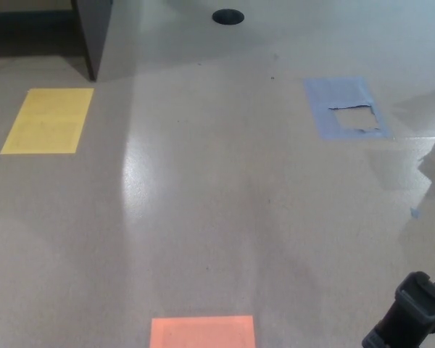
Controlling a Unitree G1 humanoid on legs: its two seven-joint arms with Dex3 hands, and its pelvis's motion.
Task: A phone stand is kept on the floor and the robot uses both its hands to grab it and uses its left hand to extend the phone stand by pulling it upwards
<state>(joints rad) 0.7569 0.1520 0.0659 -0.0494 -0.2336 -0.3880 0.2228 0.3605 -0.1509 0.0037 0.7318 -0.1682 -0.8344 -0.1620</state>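
The head view looks down on a smooth grey floor with a pale streak of reflected light running down its left-centre. At the bottom right corner a black object rises into the picture, with a blocky, rounded top on a slanted dark stem; it looks like the top of the phone stand, though too little of it shows to be sure, and its base is cut off by the picture's edge. Nothing touches it. Neither of the robot's hands shows anywhere in the view, so whether their fingers are spread or closed cannot be told. 3 coloured rectangles lie flat on the floor, well apart from each other: a yellow rectangle at the left, an orange rectangle at the bottom centre, partly cut off by the lower edge, and a blue rectangle at the upper right, whose middle is torn away so that the floor shows through a ragged hole. A small blue scrap lies on the floor between the blue rectangle and the black object. At the top centre sits a small dark round disc. At the top left stands the corner of a dark piece of furniture, casting shadow onto the floor beside it.
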